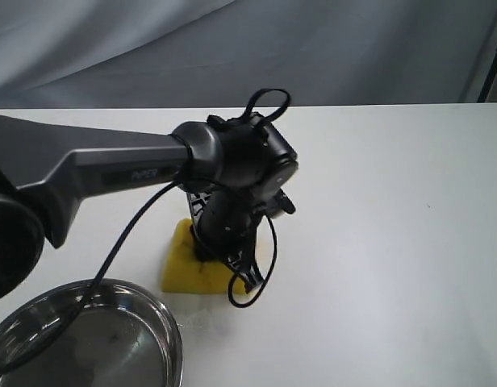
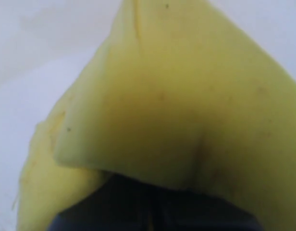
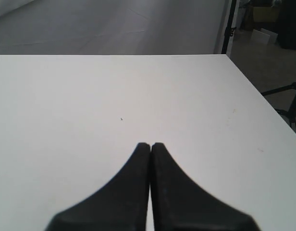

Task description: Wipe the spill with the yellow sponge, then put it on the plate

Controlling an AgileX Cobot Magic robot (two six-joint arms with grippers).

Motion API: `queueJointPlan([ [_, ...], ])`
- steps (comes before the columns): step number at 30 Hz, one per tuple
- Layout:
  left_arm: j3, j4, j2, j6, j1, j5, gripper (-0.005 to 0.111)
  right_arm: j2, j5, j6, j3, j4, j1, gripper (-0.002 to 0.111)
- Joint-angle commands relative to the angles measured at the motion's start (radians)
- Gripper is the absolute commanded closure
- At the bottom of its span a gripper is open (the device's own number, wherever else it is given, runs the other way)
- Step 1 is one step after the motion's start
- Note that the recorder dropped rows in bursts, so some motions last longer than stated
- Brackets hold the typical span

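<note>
The yellow sponge [image 1: 181, 270] is lying on the table [image 1: 377, 242] near the plate [image 1: 173, 329], buckling like light, squashy foam that is best pinched across its thick sides. The left gripper [image 1: 223, 251] is apparently pinching it, though blur is hiding the fingertips. The right gripper [image 3: 151, 147] is idling, pressed together.

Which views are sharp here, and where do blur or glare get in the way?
Left wrist view: the yellow sponge fills the frame, blurred, too close. Right wrist view: sharp, evenly lit, right gripper shut. Exterior view: crisp, with bright reflections on the plate.
</note>
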Motion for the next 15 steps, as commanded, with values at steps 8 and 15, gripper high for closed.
queueJointPlan([
  [8, 0.022, -0.216, 0.046, -0.052, 0.155, -0.046, 0.107, 0.003, -0.012, -0.002, 0.003, -0.013, 0.004, 0.108],
  [15, 0.022, -0.225, 0.046, -0.052, 0.362, -0.029, 0.107, 0.003, -0.012, -0.002, 0.003, -0.013, 0.004, 0.108],
])
